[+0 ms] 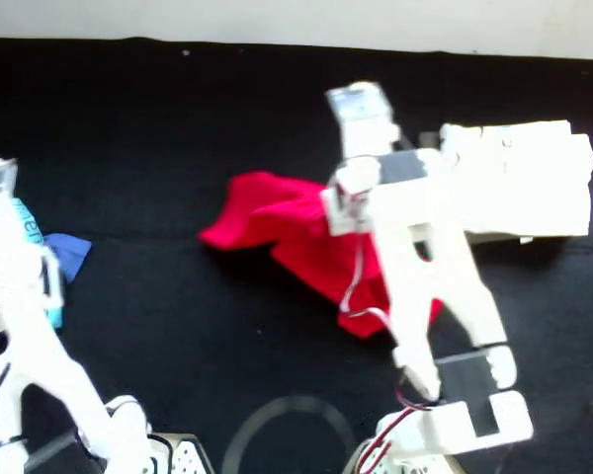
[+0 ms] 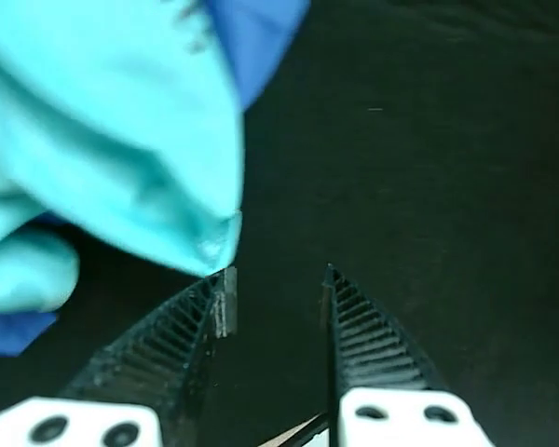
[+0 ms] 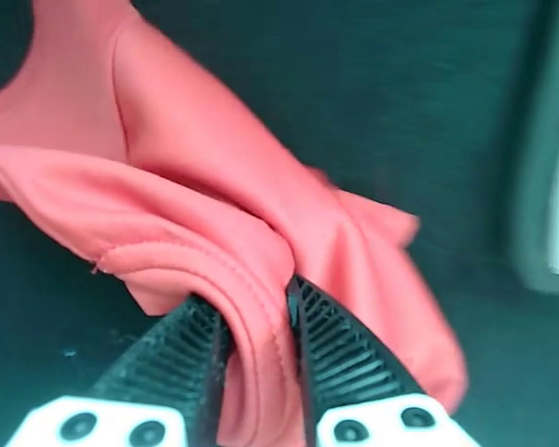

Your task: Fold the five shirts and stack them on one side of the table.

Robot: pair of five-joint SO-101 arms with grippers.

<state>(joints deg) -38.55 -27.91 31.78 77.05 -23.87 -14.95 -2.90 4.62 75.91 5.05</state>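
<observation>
Red shirt (image 1: 277,222) lies crumpled at mid-counter, one lobe trailing left, the bulk running toward the near right. The black counter (image 1: 178,128) is bare around it.

Right gripper (image 3: 252,300) is pressed together on a rolled, seamed edge of the red shirt. The cloth bunches between the jaws and the rest drapes away from them. In the high view this arm stands over the shirt's right part.

Left gripper (image 2: 278,284) is spread and holds nothing. It sits at the far-left edge of the counter, with one jaw tip just beside the hem of a cyan shirt (image 2: 102,121). A blue shirt (image 2: 256,37) shows from behind the cyan one.

A bright white block (image 1: 514,178) sits at the far right. Cannot tell whether it is folded cloth or something else.

Step in hand, as I judge it: the red shirt is gripped but not yet spread flat, so folding proper has not begun. No stack of folded shirts can be made out for certain, so the task looks to be early.

The next move calls for drawing the pinched edge out so the cloth lies flat. A second hold on the opposite edge would help, and the free left gripper is well apart from the red shirt. One risk is that the bunched seam drags the whole shirt along instead of opening it.
</observation>
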